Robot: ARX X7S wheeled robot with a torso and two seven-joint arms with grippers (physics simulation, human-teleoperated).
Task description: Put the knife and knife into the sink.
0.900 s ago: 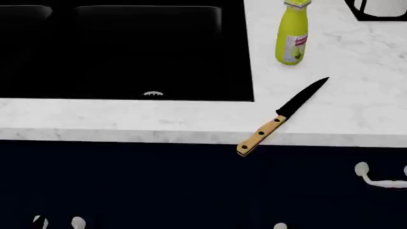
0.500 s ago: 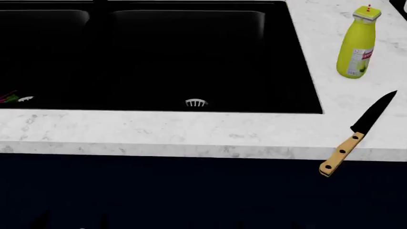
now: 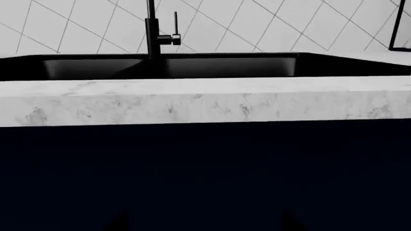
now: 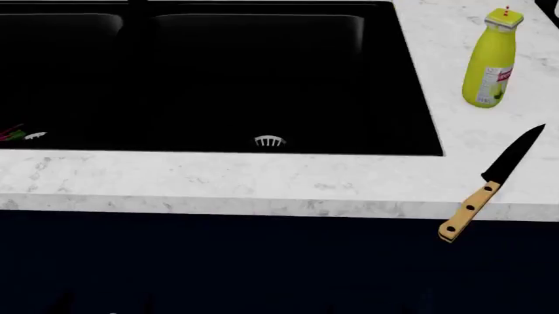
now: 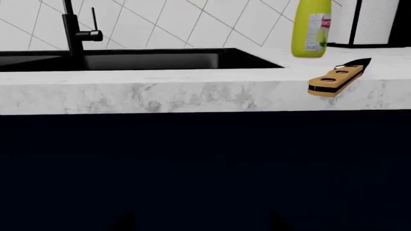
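**Knife at bench edge, claws barely in frame**

Wooden-handled knife (image 4: 491,184) lies diagonally at the right of the head frame, on the marble bench (image 4: 227,180), handle overhanging the front edge. Sink (image 4: 218,72) fills the upper left. Yellow bottle (image 4: 491,59) stands upper right. Both claws' fingertips show faintly at the bottom of the wrist views, spread apart.

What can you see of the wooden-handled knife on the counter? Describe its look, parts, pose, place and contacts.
The knife has a black pointed blade and a tan, wood-look handle with dark rivets. It lies flat on the white marbled countertop, to the right of the black sink, set diagonally: the tip points away toward the back right, and the handle end juts out past the counter's front edge. The right wrist view shows that overhang too. Nothing grips it; a yellow bottle stands apart behind it.
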